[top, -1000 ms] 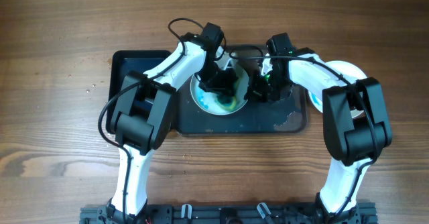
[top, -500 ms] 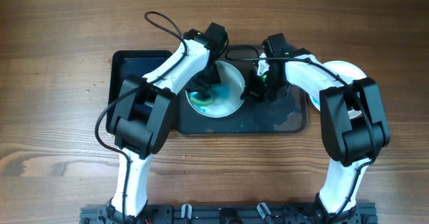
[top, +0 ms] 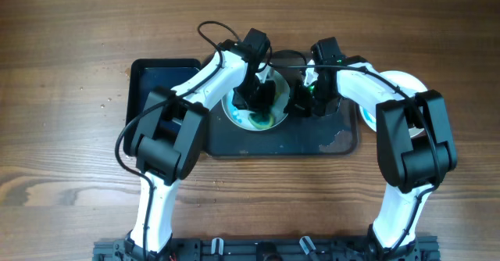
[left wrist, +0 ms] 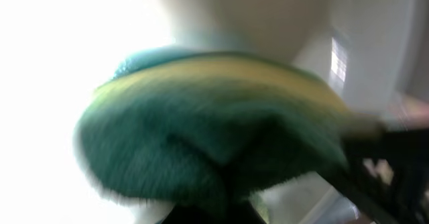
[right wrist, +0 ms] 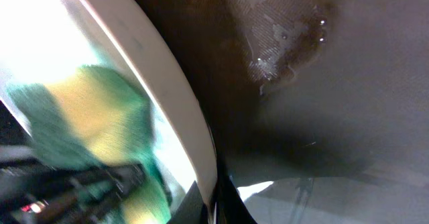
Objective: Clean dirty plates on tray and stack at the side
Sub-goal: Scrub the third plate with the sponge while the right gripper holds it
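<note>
On the tray, near its middle, sits a white plate. It has a blue smear on the left side. The left gripper is right over the plate and has a sponge in it. The sponge is green and yellow, and it presses on the white of the plate. From the left wrist the sponge is big and blurry, so I cannot see the fingers there, but they seem closed on it. The right gripper is at the right edge of the plate. From the right wrist, the plate's rim runs down into the dark fingers, so the gripper looks pinched on the rim. The sponge shows on the far side of that rim. Beside the plate the tray is bare and dark, with a wet patch of tiny drops. Off the right end of the tray lies the other plate, white with some blue on its edge. The right arm hides part of it. Touching the left end of the tray is a black tub. All of it sits on a brown wood table.
</note>
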`<action>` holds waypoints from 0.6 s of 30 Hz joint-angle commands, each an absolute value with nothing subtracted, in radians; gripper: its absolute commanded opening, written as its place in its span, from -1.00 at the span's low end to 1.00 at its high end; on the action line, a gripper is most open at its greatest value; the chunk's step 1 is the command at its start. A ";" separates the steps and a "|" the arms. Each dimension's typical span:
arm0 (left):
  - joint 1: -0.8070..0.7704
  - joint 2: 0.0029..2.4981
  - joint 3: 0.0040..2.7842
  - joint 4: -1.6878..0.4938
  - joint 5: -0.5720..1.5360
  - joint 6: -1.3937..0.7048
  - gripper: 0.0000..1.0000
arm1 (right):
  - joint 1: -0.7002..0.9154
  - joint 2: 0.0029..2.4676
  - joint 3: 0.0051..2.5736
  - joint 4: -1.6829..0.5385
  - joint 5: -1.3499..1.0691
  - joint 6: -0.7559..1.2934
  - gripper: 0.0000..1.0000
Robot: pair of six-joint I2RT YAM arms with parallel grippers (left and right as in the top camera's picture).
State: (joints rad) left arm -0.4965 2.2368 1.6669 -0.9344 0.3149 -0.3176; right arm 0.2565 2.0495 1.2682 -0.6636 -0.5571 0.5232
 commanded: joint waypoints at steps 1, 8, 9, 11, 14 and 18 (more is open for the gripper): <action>-0.407 2.276 1.652 -0.943 -0.245 -0.595 -0.92 | 0.260 2.071 1.254 -0.678 -0.525 0.515 -0.91; -0.367 2.215 1.652 -1.007 -0.375 -0.622 -0.92 | 0.260 2.071 1.254 -0.674 -0.526 0.516 -0.91; -0.369 2.209 1.652 -1.007 -0.375 -0.622 -0.92 | 0.260 2.071 1.254 -0.674 -0.526 0.515 -0.91; -0.381 2.199 1.651 -1.014 -0.339 -0.599 -0.92 | 0.260 2.071 1.254 -0.674 -0.526 0.515 -0.91; -0.403 2.199 1.651 -0.996 -0.164 -0.408 -0.92 | 0.260 2.071 1.254 -0.672 -0.526 0.511 -0.91; -0.437 2.199 1.651 -1.058 0.242 -0.022 -0.92 | 0.259 2.071 1.254 -0.672 -0.533 0.497 -0.91</action>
State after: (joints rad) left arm -0.4229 2.2082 1.6745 -1.0107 -0.0231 -0.3347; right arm 0.2729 2.0495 1.2682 -0.6655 -0.5751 0.5262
